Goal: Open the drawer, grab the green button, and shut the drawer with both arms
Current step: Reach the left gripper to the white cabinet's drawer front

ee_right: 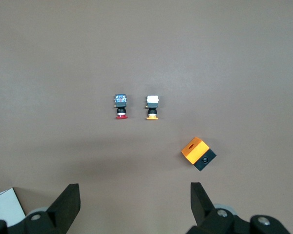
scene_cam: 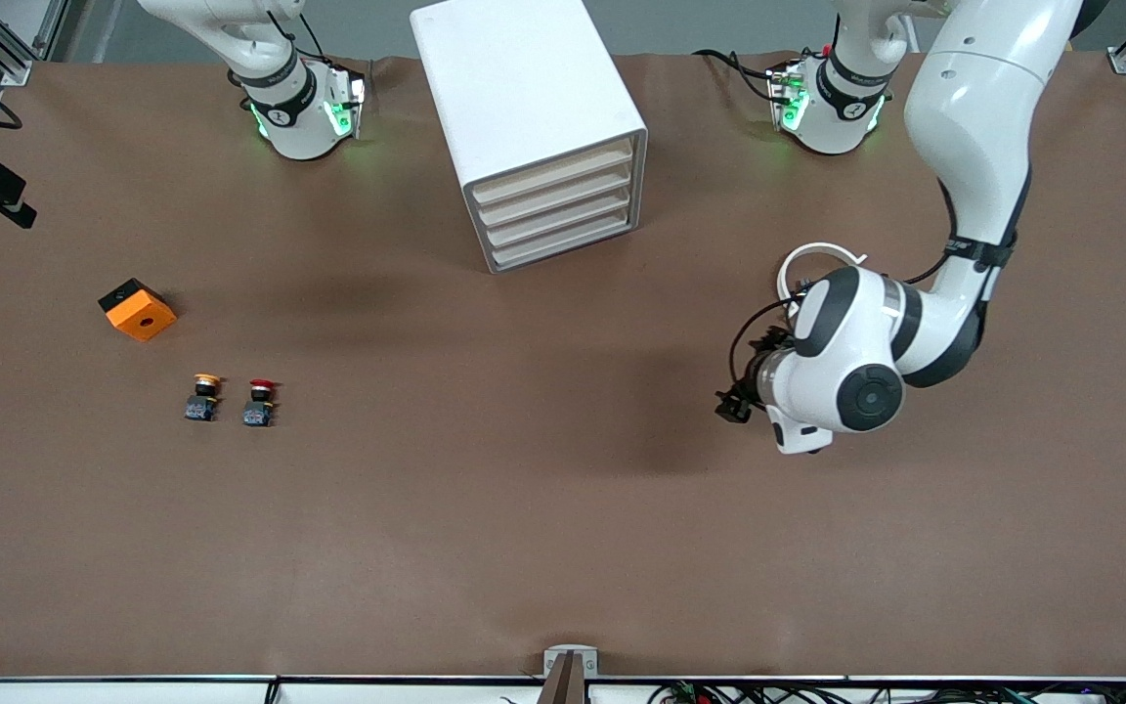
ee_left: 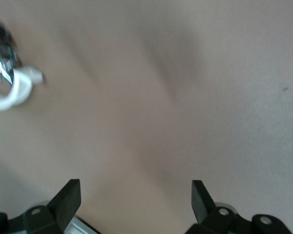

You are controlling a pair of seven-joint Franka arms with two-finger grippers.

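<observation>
While all four drawers sit pushed in, the white cabinet (scene_cam: 529, 117) stands on the brown table (scene_cam: 524, 508) between the two arm bases. Its cream-beige drawer fronts face the front camera and angle slightly toward the left arm's end of the table. The long axis of the cabinet body runs from the bases toward the front camera. The four drawers (scene_cam: 555, 203) are stacked one above another, each front wide and shallow, with its long axis horizontal. None is pulled out, so their contents cannot be seen, and the green-capped button is not visible in any view.

The left gripper (ee_left: 136, 202) hangs over bare table toward the left arm's end, nearer the front camera than the cabinet. Its fingers (ee_left: 68, 200) are spread wide and hold nothing. The left arm (scene_cam: 974, 147) bends down from its base to that position.

The right gripper (ee_right: 135, 204) is raised near its base with its fingers spread wide and empty. Its wrist camera looks down on three loose parts toward the right arm's end of the table. An orange-capped button (scene_cam: 203, 396) and a red-capped button (scene_cam: 259, 402) lie side by side, just apart. An orange and black box (scene_cam: 137, 309) sits near them, farther from the front camera.
</observation>
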